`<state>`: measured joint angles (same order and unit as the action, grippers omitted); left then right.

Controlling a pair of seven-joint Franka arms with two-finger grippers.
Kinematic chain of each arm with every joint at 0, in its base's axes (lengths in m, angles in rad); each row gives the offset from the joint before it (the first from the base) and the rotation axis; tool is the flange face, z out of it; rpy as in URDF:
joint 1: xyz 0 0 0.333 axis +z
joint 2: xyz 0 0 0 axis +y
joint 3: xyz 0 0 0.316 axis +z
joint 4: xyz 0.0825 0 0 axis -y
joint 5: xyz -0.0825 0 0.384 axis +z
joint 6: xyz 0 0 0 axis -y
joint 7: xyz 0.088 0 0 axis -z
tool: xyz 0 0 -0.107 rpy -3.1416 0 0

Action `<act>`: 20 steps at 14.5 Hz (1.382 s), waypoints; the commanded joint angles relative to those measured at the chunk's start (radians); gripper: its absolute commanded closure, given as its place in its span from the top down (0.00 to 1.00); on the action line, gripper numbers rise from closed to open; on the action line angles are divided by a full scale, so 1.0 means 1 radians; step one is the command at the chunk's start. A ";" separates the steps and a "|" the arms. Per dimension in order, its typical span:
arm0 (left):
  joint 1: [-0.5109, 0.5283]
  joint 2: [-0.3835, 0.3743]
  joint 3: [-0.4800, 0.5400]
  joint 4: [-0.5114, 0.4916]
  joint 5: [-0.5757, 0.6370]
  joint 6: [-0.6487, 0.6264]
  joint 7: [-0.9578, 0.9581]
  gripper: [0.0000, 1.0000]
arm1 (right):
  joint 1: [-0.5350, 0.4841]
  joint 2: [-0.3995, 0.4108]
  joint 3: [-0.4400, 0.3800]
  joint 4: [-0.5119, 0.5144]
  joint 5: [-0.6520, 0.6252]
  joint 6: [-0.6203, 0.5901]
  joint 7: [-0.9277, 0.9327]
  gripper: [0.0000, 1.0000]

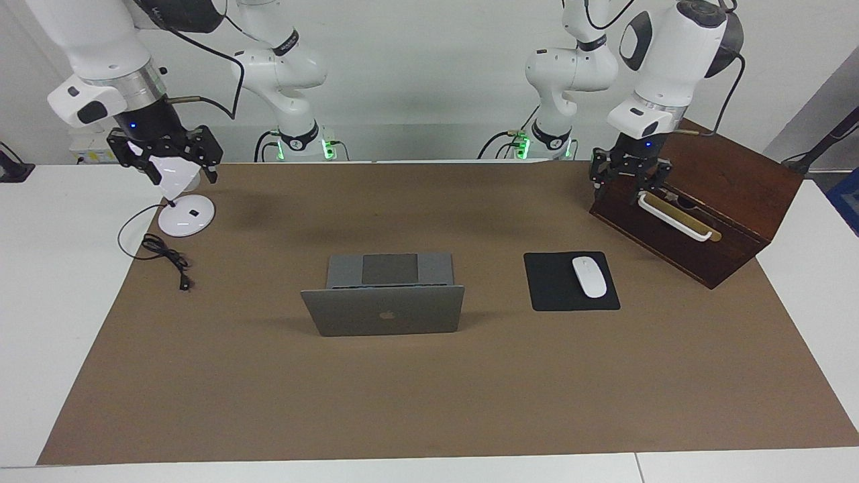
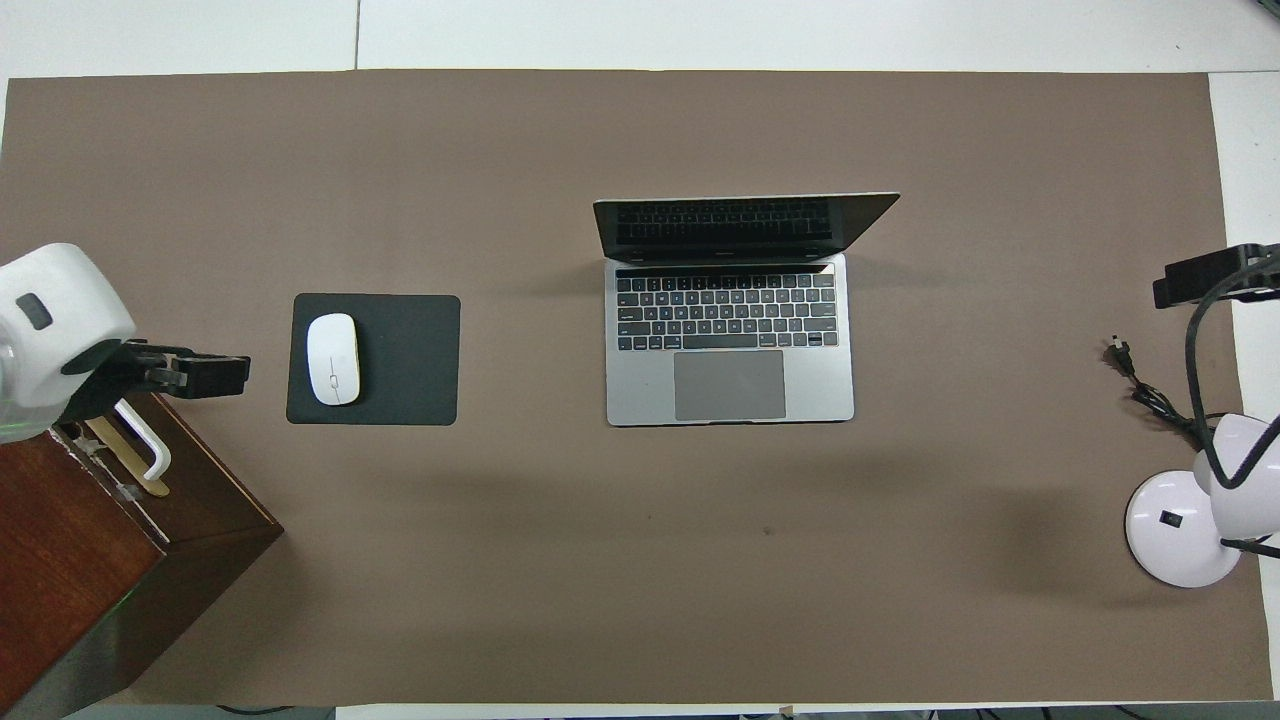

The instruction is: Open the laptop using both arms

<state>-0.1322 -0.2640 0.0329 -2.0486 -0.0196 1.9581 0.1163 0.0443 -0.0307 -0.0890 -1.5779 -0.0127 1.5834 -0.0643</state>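
A: Well, laptop (image 1: 382, 295) first. Position?

B: Mid-counter, on the brown mat (image 1: 429, 402). Lid is up, roughly upright; its back with the dark logo faces away from the robots, screen and keyboard face them. Trackpad edge is the edge nearest the robots. Long axis runs from one arm's end of the counter to the other, square with the mat's edges.

A: Anything touching it?

B: Nothing. Both end effectors are well apart from it.

A: Left end effector (image 1: 629, 180)?

B: Hanging over the corner of the dark wooden box (image 1: 698, 201), just by its white handle (image 1: 674, 218), at the left arm's end. Fingers look parted with nothing between them. From overhead (image 2: 205, 372) it sits at the box's edge, short of the black mouse pad (image 2: 400, 360).

A: Right end effector (image 1: 176, 157)?

B: Raised over the white desk lamp (image 1: 182, 201) at the right arm's end. Fingers spread wide and empty, the lamp's head showing between them.

A: Other items?

B: White mouse (image 1: 589, 276) on the mouse pad, beside the laptop toward the left arm's end. The lamp's black cord (image 1: 164, 255) lies coiled on the mat, farther from the robots than the lamp base.
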 commanded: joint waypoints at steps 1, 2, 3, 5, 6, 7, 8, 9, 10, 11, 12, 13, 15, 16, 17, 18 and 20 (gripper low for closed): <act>0.039 0.057 -0.010 0.097 0.010 -0.068 -0.044 1.00 | -0.004 -0.006 0.008 -0.014 -0.018 0.017 0.035 1.00; 0.057 0.063 -0.010 0.114 0.010 -0.080 -0.044 1.00 | -0.004 -0.006 0.006 -0.016 -0.018 0.023 0.035 1.00; 0.065 0.075 -0.010 0.132 0.007 -0.094 -0.044 1.00 | -0.009 -0.006 0.008 -0.017 -0.015 0.023 0.037 1.00; 0.075 0.095 -0.008 0.175 0.006 -0.134 -0.047 1.00 | -0.012 -0.006 0.008 -0.017 -0.012 0.023 0.035 1.00; 0.083 0.104 -0.010 0.201 0.004 -0.158 -0.047 1.00 | -0.012 -0.006 0.008 -0.019 -0.012 0.021 0.032 1.00; 0.086 0.114 -0.008 0.221 0.004 -0.182 -0.047 1.00 | -0.012 -0.008 0.008 -0.030 -0.012 0.021 0.032 1.00; 0.086 0.127 -0.008 0.244 0.004 -0.203 -0.047 1.00 | -0.012 -0.012 0.008 -0.045 -0.012 0.021 0.032 1.00; 0.088 0.135 -0.008 0.269 0.001 -0.224 -0.049 1.00 | -0.012 -0.018 0.008 -0.056 -0.012 0.021 0.032 1.00; 0.088 0.150 -0.008 0.287 -0.009 -0.240 -0.059 1.00 | -0.008 -0.018 0.008 -0.056 -0.012 0.017 0.031 1.00; 0.088 0.158 -0.008 0.307 -0.017 -0.254 -0.090 1.00 | -0.003 -0.018 0.008 -0.054 -0.012 0.006 0.031 1.00; 0.088 0.170 -0.008 0.335 -0.019 -0.268 -0.110 1.00 | -0.001 -0.018 0.009 -0.054 -0.012 0.001 0.031 1.00; 0.088 0.180 -0.008 0.361 -0.019 -0.298 -0.110 1.00 | -0.001 -0.020 0.009 -0.054 -0.012 -0.008 0.031 1.00; 0.089 0.198 -0.007 0.404 -0.020 -0.352 -0.110 1.00 | -0.001 -0.021 0.009 -0.054 -0.012 -0.032 0.031 1.00; 0.100 0.201 -0.007 0.407 -0.023 -0.369 -0.110 1.00 | -0.001 -0.021 0.009 -0.054 -0.012 -0.043 0.032 1.00; 0.100 0.201 -0.008 0.403 -0.017 -0.355 -0.115 1.00 | -0.001 -0.023 0.009 -0.054 -0.012 -0.052 0.032 1.00; 0.099 0.201 -0.008 0.398 -0.014 -0.338 -0.128 1.00 | -0.003 -0.026 0.009 -0.054 -0.012 -0.056 0.032 1.00; 0.092 0.201 -0.010 0.393 -0.013 -0.306 -0.142 1.00 | -0.009 -0.026 0.009 -0.054 -0.012 -0.056 0.032 1.00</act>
<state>-0.0483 -0.0824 0.0324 -1.6807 -0.0261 1.6421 -0.0034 0.0455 -0.0326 -0.0872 -1.6091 -0.0127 1.5328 -0.0465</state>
